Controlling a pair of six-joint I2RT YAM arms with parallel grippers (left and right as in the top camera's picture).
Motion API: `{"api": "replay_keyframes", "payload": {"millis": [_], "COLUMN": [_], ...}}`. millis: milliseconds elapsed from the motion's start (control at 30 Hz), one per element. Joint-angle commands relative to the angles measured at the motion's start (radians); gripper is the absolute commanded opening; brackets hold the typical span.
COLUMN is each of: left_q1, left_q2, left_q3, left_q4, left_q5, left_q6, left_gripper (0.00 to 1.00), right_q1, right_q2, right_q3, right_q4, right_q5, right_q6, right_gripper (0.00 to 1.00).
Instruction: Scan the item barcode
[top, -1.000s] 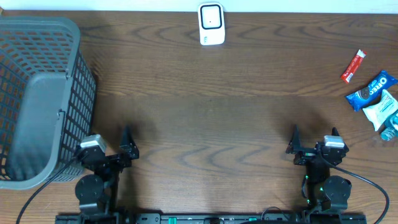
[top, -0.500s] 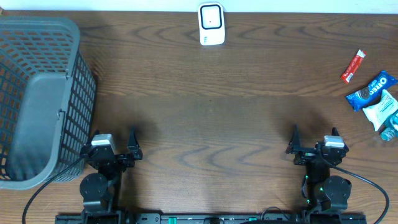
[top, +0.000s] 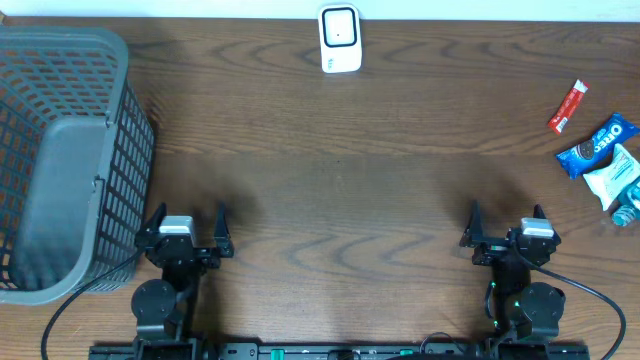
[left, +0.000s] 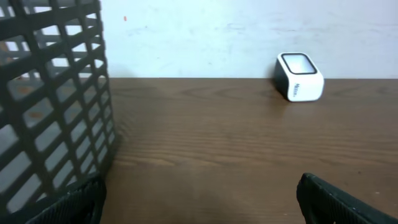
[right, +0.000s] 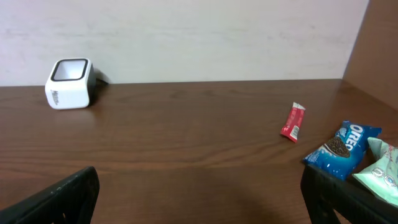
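— Checking our jaws: anything held?
— No; on the left arm (top: 165, 262) and right arm (top: 520, 262) they gape wide, empty. We see the Oreo pack (top: 597, 146) at the table's (top: 330, 200) right edge, near a red sachet (top: 568, 107); the scanner (top: 340, 39) stands at the far edge.

Blue cookie packet (right: 341, 149), white "OREO" lettering across its wrapper

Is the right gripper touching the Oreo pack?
Apart. The overhead view shows the right gripper, jaws open, near the front edge, with a wide stretch of bare table between it and the Oreo pack at the right edge.
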Motion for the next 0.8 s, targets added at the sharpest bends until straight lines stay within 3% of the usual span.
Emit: {"api": "replay_keyframes", "payload": {"millis": [0, 67, 767], "left_q1": [-0.011, -0.011, -0.011], "left_q2": [-0.008, -0.008, -0.008], "left_q3": [-0.030, -0.030, -0.030], "left_q4": [-0.012, -0.014, -0.013], "left_q5": [0.008, -0.012, -0.015], "left_q6": [-0.047, -0.116, -0.116], "left_gripper": [0.98, 0.98, 0.98], "right_q1": [0.010, 0.010, 0.010], "right_q2": [-0.008, -0.008, -0.008], "right_q3": [-0.003, -0.003, -0.003], "right_q4": [-0.001, -0.001, -0.001], "right_q5": [0.009, 0.009, 0.009], "right_q6": [-0.011, -0.011, -0.011], "right_gripper": [0.99, 0.99, 0.99]}}
